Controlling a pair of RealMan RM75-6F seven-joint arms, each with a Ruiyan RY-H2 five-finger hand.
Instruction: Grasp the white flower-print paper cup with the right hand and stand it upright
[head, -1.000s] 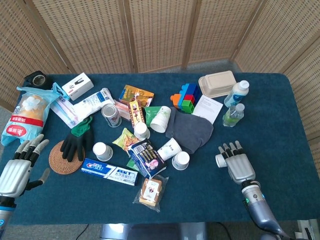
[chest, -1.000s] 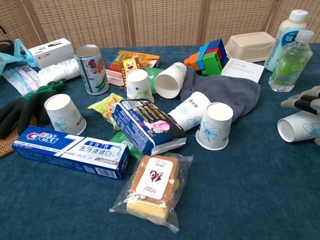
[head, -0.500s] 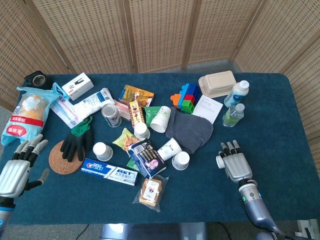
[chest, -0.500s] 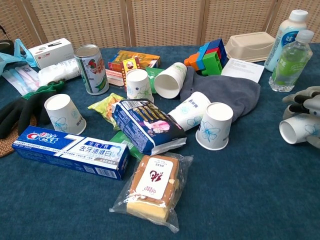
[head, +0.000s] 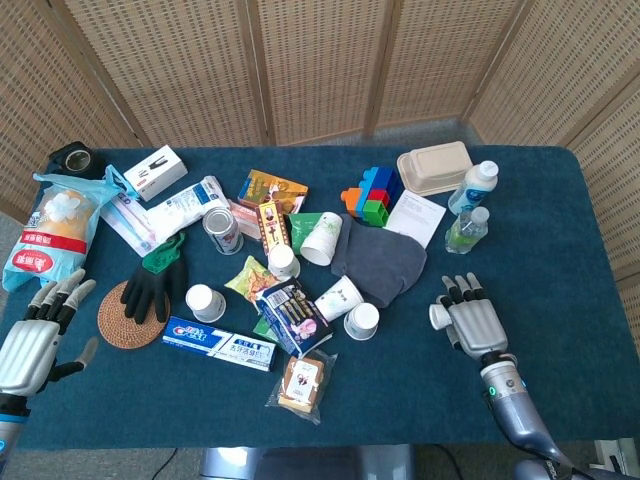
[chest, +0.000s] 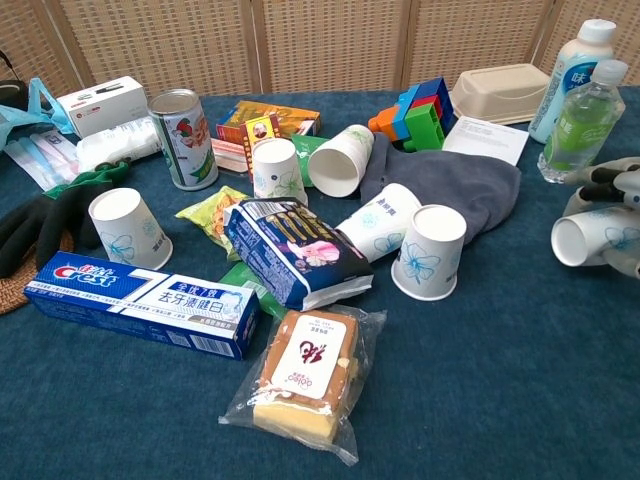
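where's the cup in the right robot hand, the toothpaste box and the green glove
flower-print paper cup (chest: 590, 238), chest view, on its side wall near the closed base
toothpaste box (chest: 140, 300), chest view, on the blue front panel
green glove (head: 163, 258), head view, on the green cuff

Both views evenly and brightly lit by soft diffuse light; shadows on the dark blue cloth-covered bench (head: 560, 370) faint and short. Focus sharp; mild glare on the clear plastic biscuit wrapper (chest: 300, 385).

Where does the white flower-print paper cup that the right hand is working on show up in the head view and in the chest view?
Head view: white flower-print paper cup, lower right, mostly hidden under the right hand.
Chest view: cup at the right edge, on its side, base facing left.
Shared landmark: the clear green-label plastic bottle just behind it.
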